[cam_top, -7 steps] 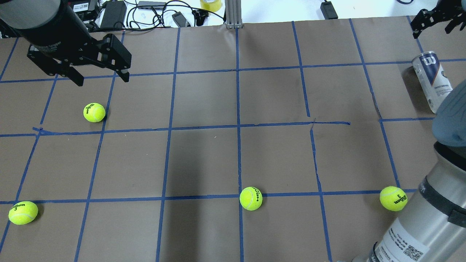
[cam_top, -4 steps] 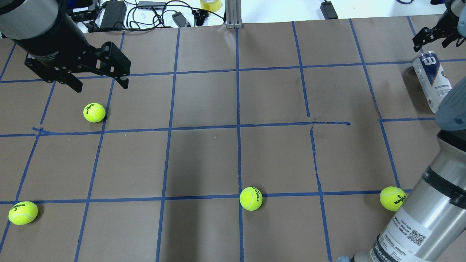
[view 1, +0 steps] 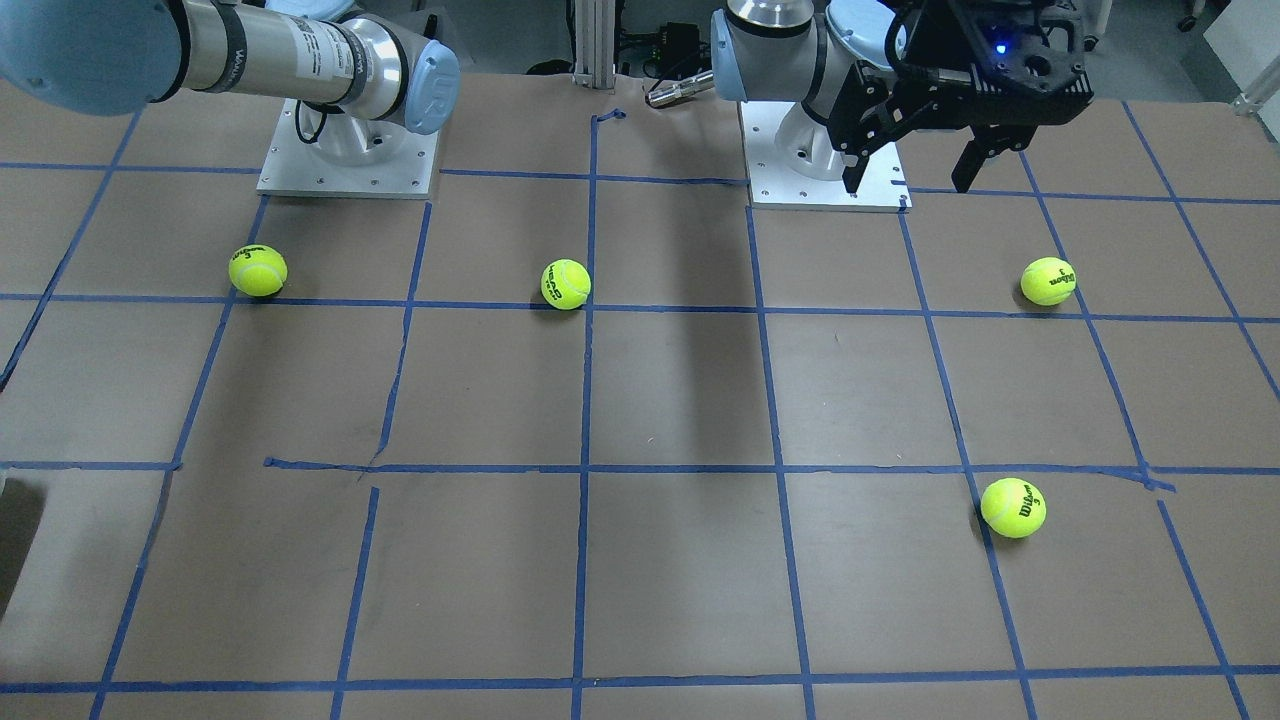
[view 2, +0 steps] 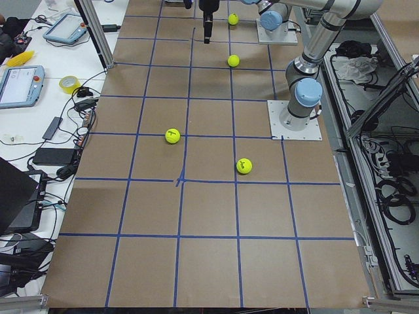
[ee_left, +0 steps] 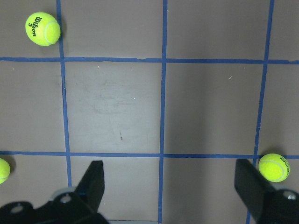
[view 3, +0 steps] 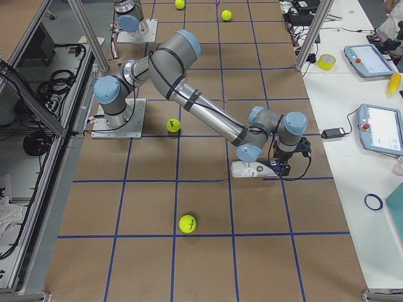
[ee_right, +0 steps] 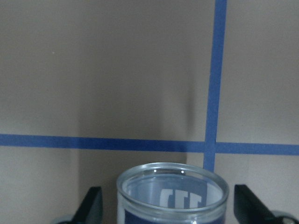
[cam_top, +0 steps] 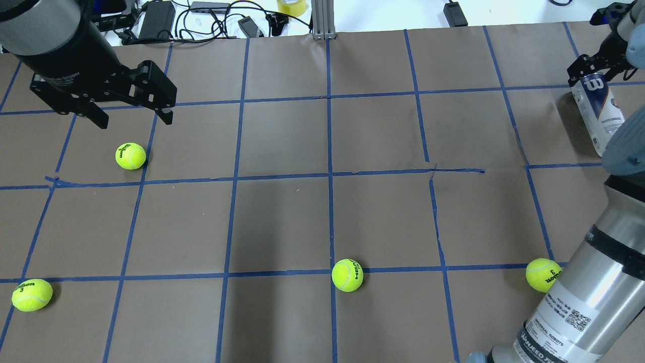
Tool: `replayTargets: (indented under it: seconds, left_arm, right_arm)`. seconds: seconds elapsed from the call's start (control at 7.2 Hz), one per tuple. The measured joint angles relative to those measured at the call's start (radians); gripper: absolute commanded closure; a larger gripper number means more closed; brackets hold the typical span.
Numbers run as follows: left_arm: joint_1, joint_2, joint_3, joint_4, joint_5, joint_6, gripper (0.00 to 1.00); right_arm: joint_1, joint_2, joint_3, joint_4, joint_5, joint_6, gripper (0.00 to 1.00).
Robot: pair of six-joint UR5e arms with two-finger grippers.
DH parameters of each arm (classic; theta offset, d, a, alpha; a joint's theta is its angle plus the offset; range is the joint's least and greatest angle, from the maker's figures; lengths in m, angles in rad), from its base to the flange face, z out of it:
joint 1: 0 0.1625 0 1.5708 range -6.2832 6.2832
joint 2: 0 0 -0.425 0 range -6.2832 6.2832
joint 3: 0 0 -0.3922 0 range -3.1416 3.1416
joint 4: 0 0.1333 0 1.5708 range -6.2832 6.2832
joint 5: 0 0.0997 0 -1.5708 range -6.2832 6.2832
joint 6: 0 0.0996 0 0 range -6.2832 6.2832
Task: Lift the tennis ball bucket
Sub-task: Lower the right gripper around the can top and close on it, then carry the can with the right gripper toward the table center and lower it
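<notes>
- Nothing is lifted yet, as far as I can see: the tennis ball bucket (cam_top: 600,121) lies on its side on the table, at the far right corner.
- The right gripper (ee_right: 170,210) hangs over the bucket's clear end. Its fingers are spread wide, one on each side of the rim, and neither touches it.
- I'd say what is left is nearly everything: come down around the bucket, close on it, and raise it.
- The left gripper (cam_top: 136,120) is well apart from the bucket, across the table. Its fingers are also spread wide and hold nothing.
- The table (cam_top: 282,141) under the bucket is covered in brown paper marked into squares with blue tape.
- Four tennis balls lie loose. The nearest ball (cam_top: 543,275) is on the robot's side of the bucket, and the other three are well away from it.
- Beyond the bucket's edge of the table there is a white bench with cables, power bricks and a yellow tape roll (cam_top: 292,6).
</notes>
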Motion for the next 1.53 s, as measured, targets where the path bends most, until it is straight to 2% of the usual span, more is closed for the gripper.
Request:
replayTargets:
  seconds: [0.28,0.42,0.56,0.83,0.97,1.25,1.53]
  left_arm:
    - [0.0,-0.003,0.004,0.001,0.005,0.0,0.0]
    - [0.001,-0.005,0.003,0.007,0.0,-0.001,0.0]
    - [0.001,-0.009,-0.003,0.014,-0.002,-0.004,0.0]
    - [0.001,-0.013,-0.006,0.016,-0.004,-0.002,0.0]
    - [0.0,-0.021,-0.012,0.023,-0.006,0.0,0.0]
    - [-0.001,-0.035,-0.018,0.06,-0.007,0.003,0.0]
    - [-0.003,-0.042,-0.023,0.076,-0.011,0.003,0.0]
  right_arm:
    - [-0.005,0.009,0.002,0.0,0.004,-0.001,0.25]
    - [-0.005,0.009,0.002,0.0,0.018,-0.005,0.44]
    - [-0.006,0.006,0.001,0.002,0.036,-0.014,0.52]
    - [-0.003,-0.027,0.001,0.032,0.051,-0.032,0.55]
    - [0.01,-0.07,0.002,0.093,0.065,-0.047,0.56]
    - [0.093,-0.184,0.017,0.247,0.11,-0.111,0.57]
    - [0.238,-0.285,0.093,0.311,0.122,-0.266,0.57]
